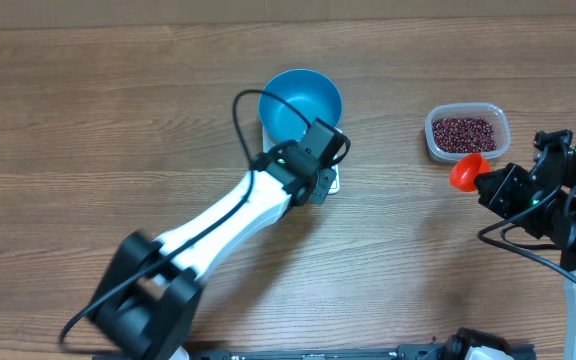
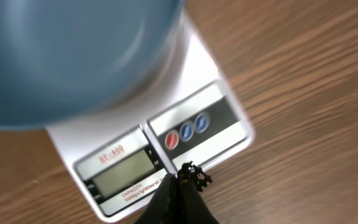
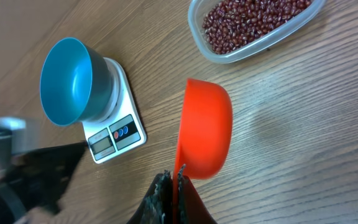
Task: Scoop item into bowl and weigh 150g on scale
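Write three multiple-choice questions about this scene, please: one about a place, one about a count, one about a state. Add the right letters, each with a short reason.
1. Where does the blue bowl stand?
A on the white scale
B on a plate
C on a shelf

2. How many round buttons does the scale have?
A one
B three
C six

3. In what state is the right gripper?
A open and empty
B shut on the orange scoop
C shut on a cloth

Answers:
1 A: the bowl's base sits on the scale's platform.
2 B: the left wrist view shows one red and two blue.
3 B: its closed fingers pinch the scoop's handle.
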{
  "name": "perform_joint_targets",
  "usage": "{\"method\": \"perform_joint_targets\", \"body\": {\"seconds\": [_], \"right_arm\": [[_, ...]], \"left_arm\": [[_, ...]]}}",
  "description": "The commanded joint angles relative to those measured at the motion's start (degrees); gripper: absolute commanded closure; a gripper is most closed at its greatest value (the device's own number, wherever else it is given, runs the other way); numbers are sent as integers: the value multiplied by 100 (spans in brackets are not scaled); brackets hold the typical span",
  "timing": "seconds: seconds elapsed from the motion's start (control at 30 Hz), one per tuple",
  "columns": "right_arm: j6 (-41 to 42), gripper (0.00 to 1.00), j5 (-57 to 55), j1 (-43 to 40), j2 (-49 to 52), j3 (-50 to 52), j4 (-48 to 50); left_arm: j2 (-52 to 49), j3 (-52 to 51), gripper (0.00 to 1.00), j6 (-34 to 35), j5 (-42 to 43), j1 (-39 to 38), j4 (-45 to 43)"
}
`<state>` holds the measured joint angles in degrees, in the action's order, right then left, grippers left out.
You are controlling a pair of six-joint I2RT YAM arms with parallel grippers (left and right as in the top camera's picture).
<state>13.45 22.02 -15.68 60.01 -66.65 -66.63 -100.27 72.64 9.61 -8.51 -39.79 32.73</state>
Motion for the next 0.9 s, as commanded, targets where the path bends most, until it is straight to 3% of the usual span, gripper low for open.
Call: {"method": "perform_joint_targets", "body": {"seconds": [0.0,0.37,0.87], "right_arm": [[-46,96,-61,-15,-20,-151,52],[-46,96,-61,-13,-20,-151,48],[-44,96,-103,-15,-20,-151,42]], "left_arm": [[664,168,96,-352,310,35,168],[728,160,96,-684,538,116,393],[-664,160,96,72,142,111,13]]}}
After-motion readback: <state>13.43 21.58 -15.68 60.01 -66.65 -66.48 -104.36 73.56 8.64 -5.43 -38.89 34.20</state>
